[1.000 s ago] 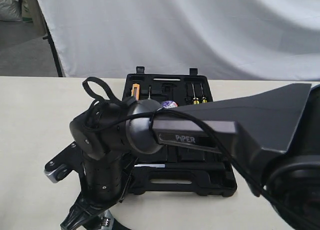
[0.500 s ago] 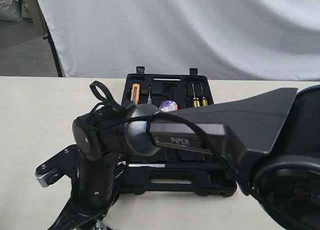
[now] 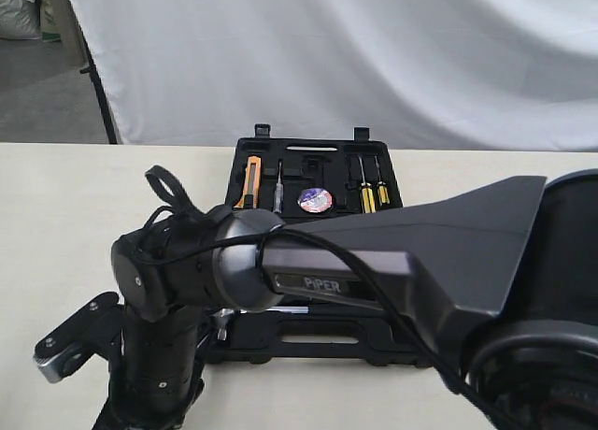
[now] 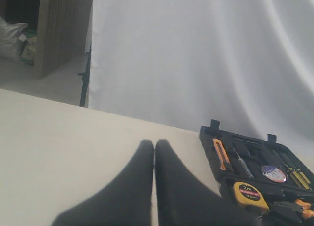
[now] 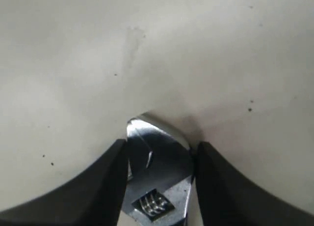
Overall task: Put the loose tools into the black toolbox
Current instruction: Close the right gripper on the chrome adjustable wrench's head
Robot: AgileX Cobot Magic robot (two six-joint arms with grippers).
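Note:
The silver adjustable wrench shows its head and thumbwheel between the black fingers of my right gripper, which is shut on it over the bare tabletop. In the exterior view that arm's wrist hangs at the front left, with its fingertips below the frame. The black toolbox lies open behind the arm, and the small tape roll sits in its far half. My left gripper is shut with nothing in it, left of the toolbox. The hammer is hidden.
An orange utility knife and yellow-handled screwdrivers lie in the toolbox's recesses. A yellow tape measure and orange-handled pliers sit in the near half. A white cloth hangs behind the beige table.
My right arm has swung left and down toward the front of the exterior view, uncovering more of the toolbox's far half and the tape roll.

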